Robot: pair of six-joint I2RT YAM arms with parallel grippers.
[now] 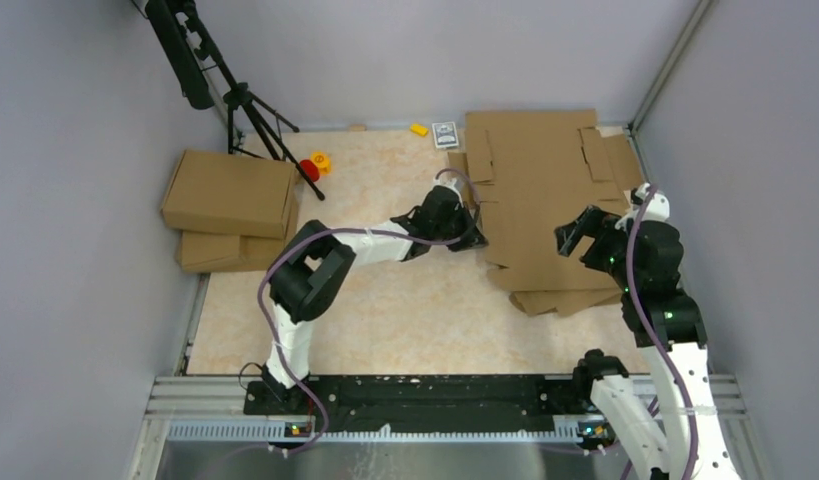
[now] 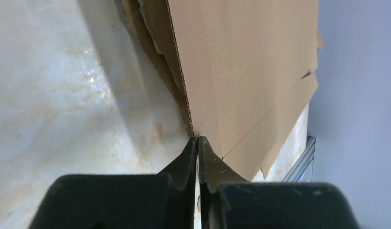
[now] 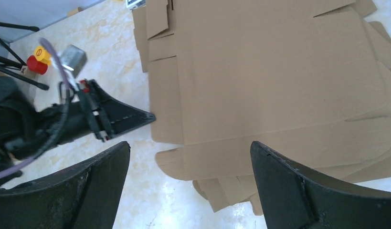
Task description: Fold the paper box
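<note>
Clenching left gripper (image 2: 197,140) fully at the left edge of the paper box (image 2: 255,57), fingertips pressed together right against the corrugated edge; cannot tell whether any cardboard is caught between them. Finding that box flat and unfolded as the top sheet of a heap of cut cardboard sheets (image 1: 560,298) at the far right of the table (image 1: 385,310), flaps and slots spread out. Hovering with right gripper (image 3: 189,145) above the near part of that top sheet, jaws released and spread wide, grasping nothing. Noting, well apart at the far left, two folded boxes (image 1: 230,190) stacked together, near a black tripod (image 1: 255,110) and a small red and yellow object (image 1: 309,168).
</note>
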